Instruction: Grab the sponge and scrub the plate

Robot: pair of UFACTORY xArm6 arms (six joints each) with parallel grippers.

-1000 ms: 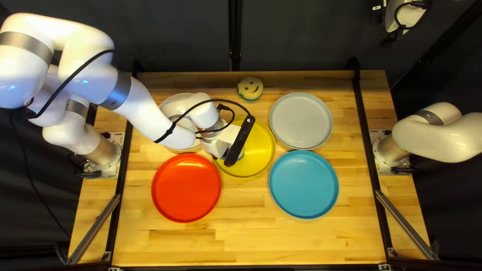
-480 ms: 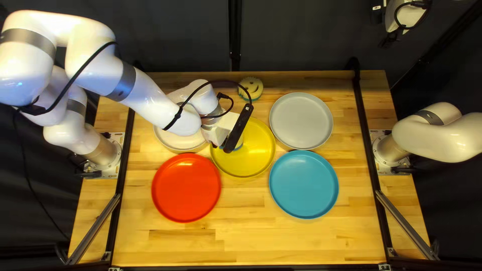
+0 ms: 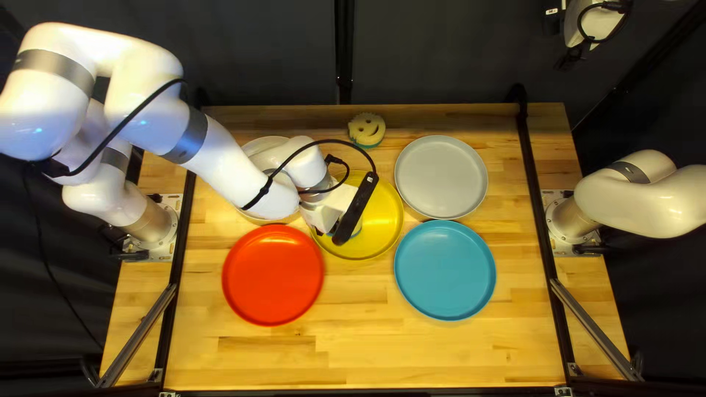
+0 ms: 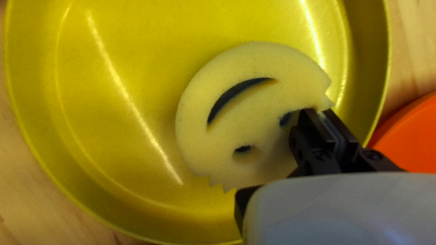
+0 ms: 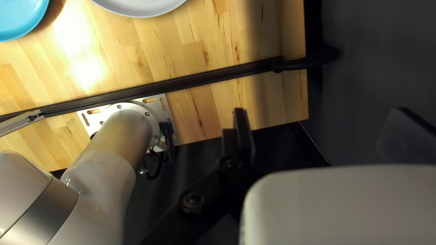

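Sponge [image 4: 259, 102] — the round smiley-faced one — lies inside the yellow plate [image 4: 113, 86], smile side up, off centre toward about 8 o'clock as the top left view runs, with 12 at the table's far edge. My left gripper [image 4: 318, 110] has its fingers nearly together, pinching a narrow bit of foam by the rim, so most of the disc sticks out unsupported. My right gripper [image 5: 320, 111] stands wide apart with nothing in it, out beyond the table.

I judge this to be the scrubbing step. Whether the underside presses fully on the plate I cannot tell. With so small a grip the far side could lift or the disc pivot — best keep it level, push down lightly and take short, overlapping strokes. From 8 o'clock, sweep across the centre toward 2, then cover 12 and 4, easing off near the raised rim so the plate doesn't slide toward the red plate [image 3: 273, 275] at 8 o'clock or the blue plate [image 3: 445, 270] at 4. The second smiley sponge [image 3: 367, 129], past 12, can be left alone.
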